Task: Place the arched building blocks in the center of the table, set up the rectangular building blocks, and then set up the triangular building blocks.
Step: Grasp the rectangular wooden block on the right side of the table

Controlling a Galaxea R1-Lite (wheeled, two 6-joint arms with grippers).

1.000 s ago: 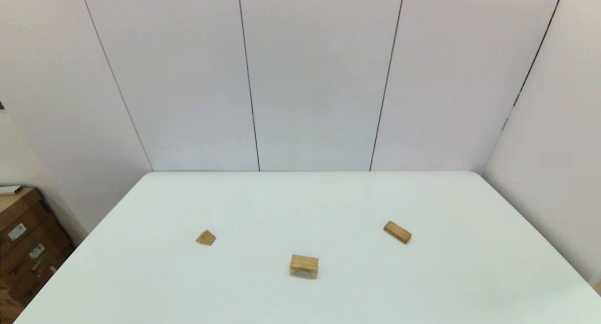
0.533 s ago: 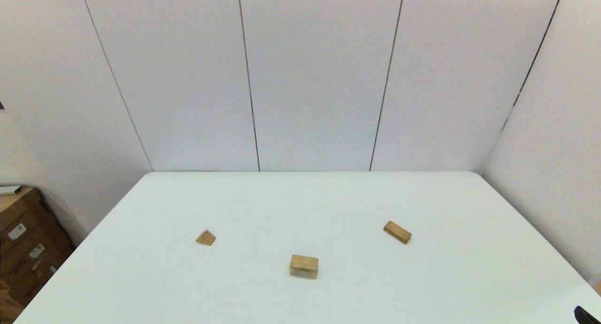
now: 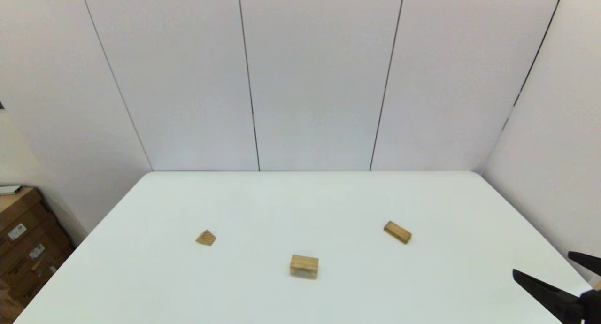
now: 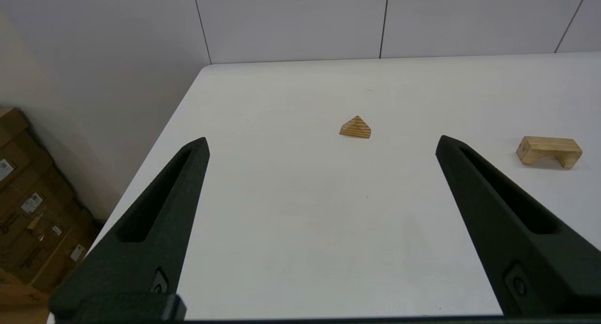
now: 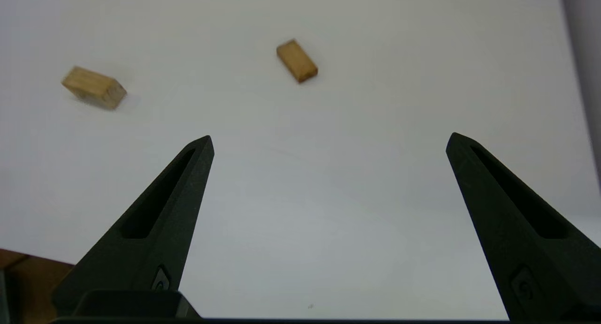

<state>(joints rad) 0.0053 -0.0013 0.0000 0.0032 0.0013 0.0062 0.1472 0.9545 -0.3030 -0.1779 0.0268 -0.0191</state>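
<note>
White table [image 3: 328, 197], three blocks apart, right claw [image 3: 547, 267] wide, left claw [image 4: 321, 143] wide

The white surface [image 3: 328, 202] carries three wooden blocks: triangular wedge [image 3: 206, 238] left of centre, arched block [image 3: 304, 266] lower centre, rectangular block [image 3: 397, 232] right

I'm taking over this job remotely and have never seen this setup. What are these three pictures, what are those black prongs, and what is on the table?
It is a two-armed robot at a white table. The wide picture comes from its head; the other two come from cameras on its wrists, behind each pair of black fingers. The right gripper is open at the table's near right corner. The left gripper is open too, and out of the head view. Three wooden blocks lie apart: the triangular block on the left, the arched block near the middle, the rectangular block on the right. Nothing is held.
</note>
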